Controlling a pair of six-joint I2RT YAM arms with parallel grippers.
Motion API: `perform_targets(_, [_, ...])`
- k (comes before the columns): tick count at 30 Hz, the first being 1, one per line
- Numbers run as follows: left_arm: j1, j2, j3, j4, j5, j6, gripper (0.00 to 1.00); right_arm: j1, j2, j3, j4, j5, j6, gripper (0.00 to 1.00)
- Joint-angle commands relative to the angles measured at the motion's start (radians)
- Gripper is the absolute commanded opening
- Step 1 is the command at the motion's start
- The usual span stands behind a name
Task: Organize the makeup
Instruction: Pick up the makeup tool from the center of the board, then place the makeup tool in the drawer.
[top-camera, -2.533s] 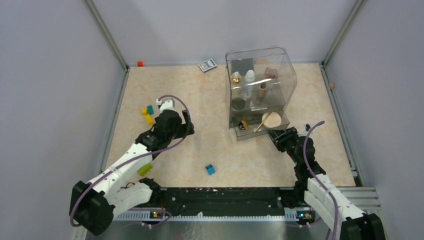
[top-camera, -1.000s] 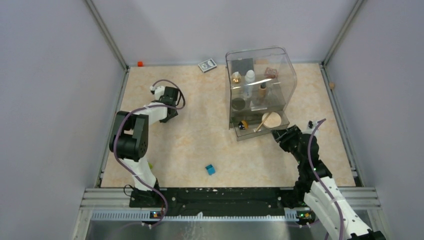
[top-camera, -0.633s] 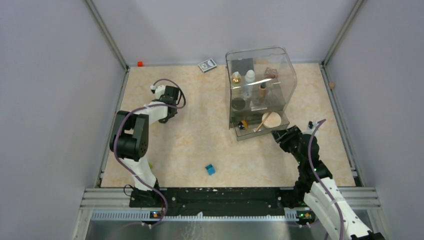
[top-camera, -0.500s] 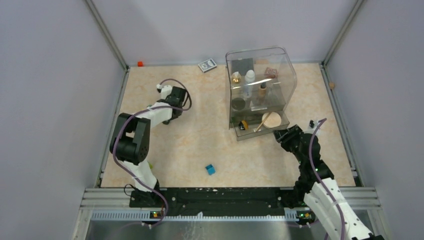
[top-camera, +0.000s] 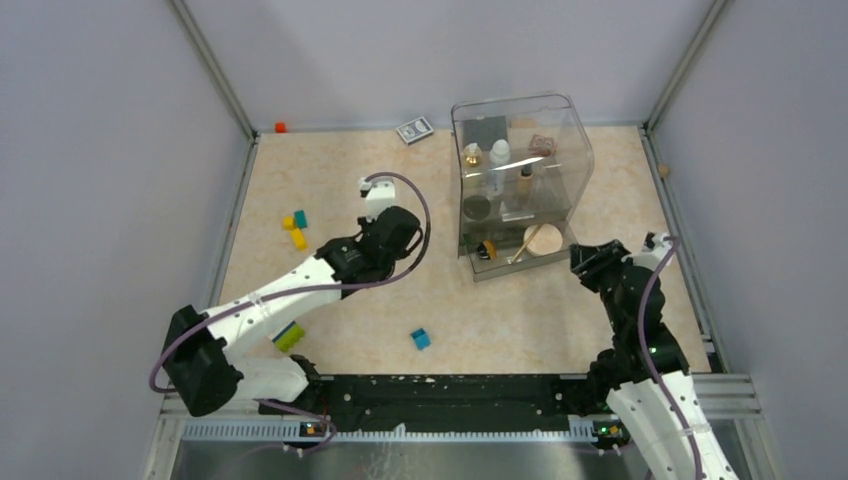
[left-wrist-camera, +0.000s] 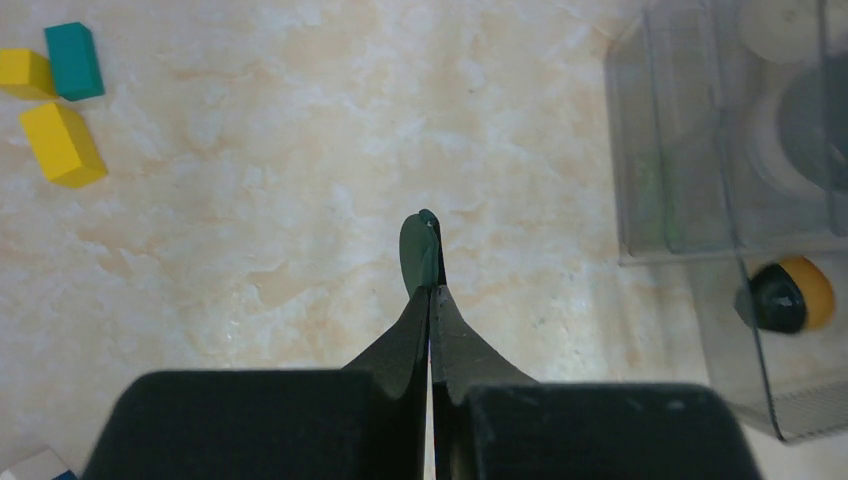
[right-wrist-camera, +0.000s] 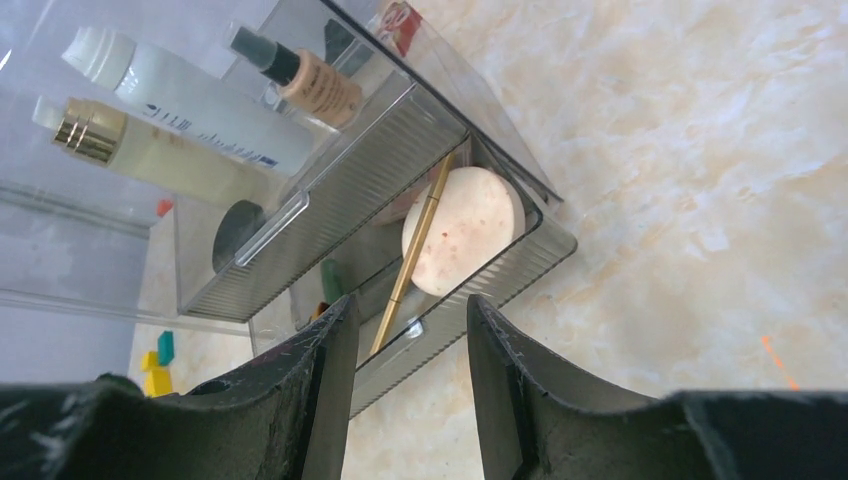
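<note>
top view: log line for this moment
left gripper: shut, empty, over table | right gripper: open, near clear organizer | makeup: inside organizer

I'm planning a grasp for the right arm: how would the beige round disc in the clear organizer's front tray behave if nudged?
The beige round disc looks thin and flat, so it is probably light and stiff. Its round rim suggests it might roll if tipped on edge. The gold stick lies across it and would likely shift too.
</note>
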Motion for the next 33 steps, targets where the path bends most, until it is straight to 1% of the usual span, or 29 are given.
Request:
perform_targets(1, [-0.109, -0.1, -0.044, 0.005, 0.017, -0.025, 0.0, -0.01, -0.02, 0.072, -0.046, 0.071, -0.056, 0.44])
perform_targets(4, [-0.23, -0.159, -0.057, 0.018, -0.066, -0.037, 0.0, -0.01, -0.025, 0.091, -0.061, 0.083, -0.061, 0.44])
perform_targets(6, [-0.295, -0.191, -0.071, 0.1, -0.06, 0.039, 0.0, -0.011, -0.031, 0.095, -0.066, 0.083, -0.071, 0.44])
perform_targets(9, [-0.362, -0.202, -0.097, 0.328, 0.072, 0.275, 0.0, -0.01, -0.041, 0.095, -0.069, 0.085, -0.089, 0.44])
perform_targets(11, [-0.366, -0.163, -0.09, 0.456, 0.219, 0.409, 0.0, -0.01, -0.049, 0.095, -0.07, 0.09, -0.092, 0.44])
perform_targets(13, [-0.367, -0.106, -0.058, 0.537, 0.361, 0.509, 0.0, -0.01, -0.057, 0.101, -0.078, 0.089, -0.096, 0.44])
perform_targets(15, [-0.367, -0.041, -0.019, 0.588, 0.429, 0.588, 0.0, -0.01, -0.07, 0.112, -0.091, 0.09, -0.101, 0.44])
perform_targets(19, [-0.366, 0.112, 0.095, 0.609, 0.445, 0.717, 0.0, -0.01, -0.106, 0.13, -0.124, 0.109, -0.124, 0.44])
perform_targets(20, [-0.366, 0.147, 0.118, 0.613, 0.437, 0.762, 0.0, -0.01, -0.113, 0.133, -0.132, 0.115, -0.127, 0.44])
perform_targets(23, [-0.364, 0.264, 0.22, 0.6, 0.372, 0.831, 0.0, -0.011, -0.135, 0.139, -0.153, 0.125, -0.133, 0.45])
perform_targets(25, [-0.363, 0.333, 0.278, 0.574, 0.362, 0.886, 0.0, -0.01, -0.146, 0.142, -0.166, 0.131, -0.133, 0.46])
perform_targets(29, [-0.363, 0.449, 0.378, 0.523, 0.359, 0.949, 0.0, -0.011, -0.161, 0.146, -0.187, 0.142, -0.135, 0.47])
perform_targets(33, [-0.361, 0.521, 0.421, 0.506, 0.314, 1.008, 0.0, -0.011, -0.171, 0.146, -0.198, 0.149, -0.134, 0.48])
